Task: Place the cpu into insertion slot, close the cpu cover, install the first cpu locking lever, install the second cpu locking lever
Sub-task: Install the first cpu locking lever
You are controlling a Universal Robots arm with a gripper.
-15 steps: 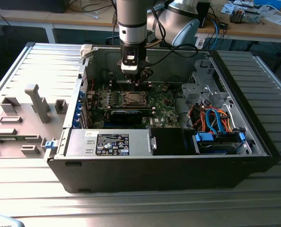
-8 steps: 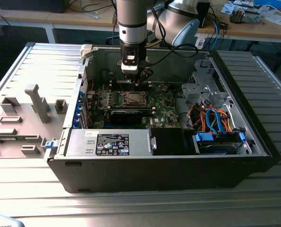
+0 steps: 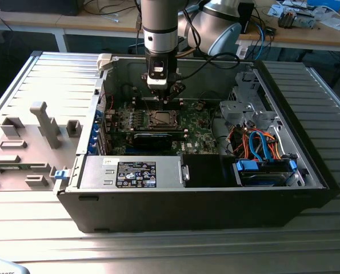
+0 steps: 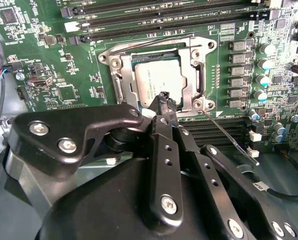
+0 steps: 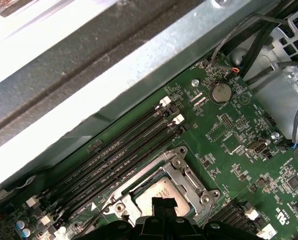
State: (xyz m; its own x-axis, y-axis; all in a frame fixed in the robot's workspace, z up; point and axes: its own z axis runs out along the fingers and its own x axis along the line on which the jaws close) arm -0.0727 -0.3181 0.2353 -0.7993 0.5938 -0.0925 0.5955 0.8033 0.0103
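Item: open desktop computer case lying on its side on a ribbed metal table, green motherboard exposed inside

Gripper: hangs straight down from the arm over the socket area, toward the far side of the case in the exterior view. Fingers drawn together to a closed tip, nothing visibly between them; the tip sits just above, or touching, the near edge of the chip, and contact cannot be confirmed

Cpu: dull silver square, lying flat in the insertion slot, seated by the look of it. In the first wrist view the same chip lies directly under the fingertips

Cpu cover: silver frame lying down around the chip, window over the metal top; judged closed

Locking lever: thin wire rod, running out from the socket corner at a slant, free end raised off the board; judged not yet latched. It lies just beside the fingers, on the exterior view's left

Memory slots: long, dark, empty, beyond the socket
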